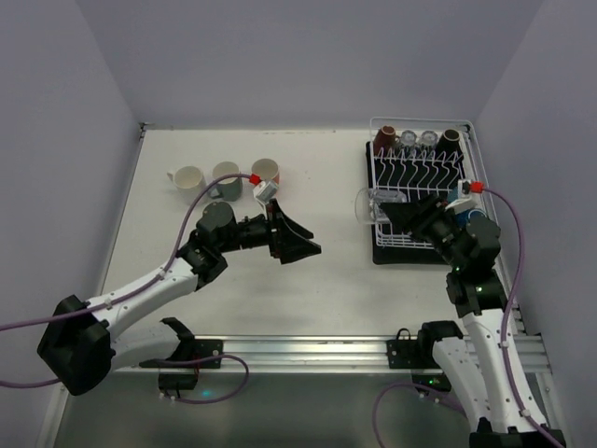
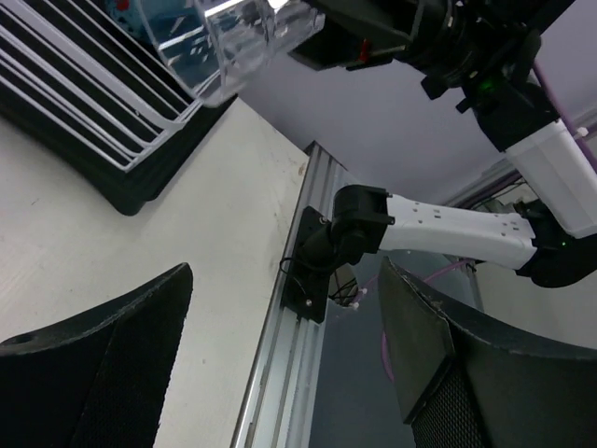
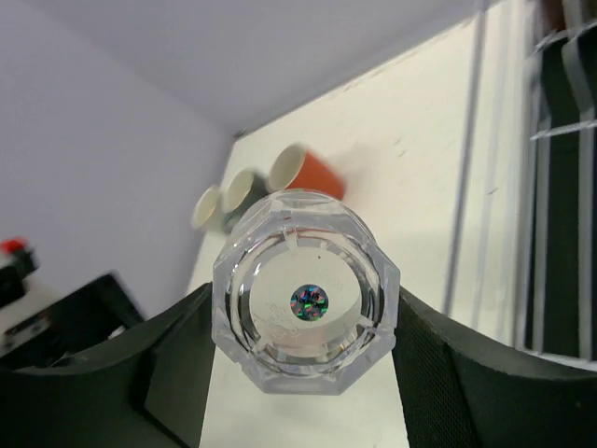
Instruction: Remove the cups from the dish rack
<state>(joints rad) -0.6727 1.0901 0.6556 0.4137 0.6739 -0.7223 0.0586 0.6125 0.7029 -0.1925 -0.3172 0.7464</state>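
Right fingers (image 3: 466, 373) clamped on a clear glass (image 3: 306, 303), sideways over the rack (image 1: 420, 177). Left fingers (image 2: 112, 373) wide open, empty.

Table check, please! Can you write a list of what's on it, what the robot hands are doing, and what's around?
Surface: white table.
Job's things: rack holds two brown cups and two glasses at its back; cream cup, grey cup, orange cup stand back left.
Clutter: nothing seen.
Grippers: left gripper open, empty; right gripper shut on a clear glass, held sideways over the rack's left edge.
Cables: purple cables along both arms.
Surroundings: plain walls; metal rail at near edge.
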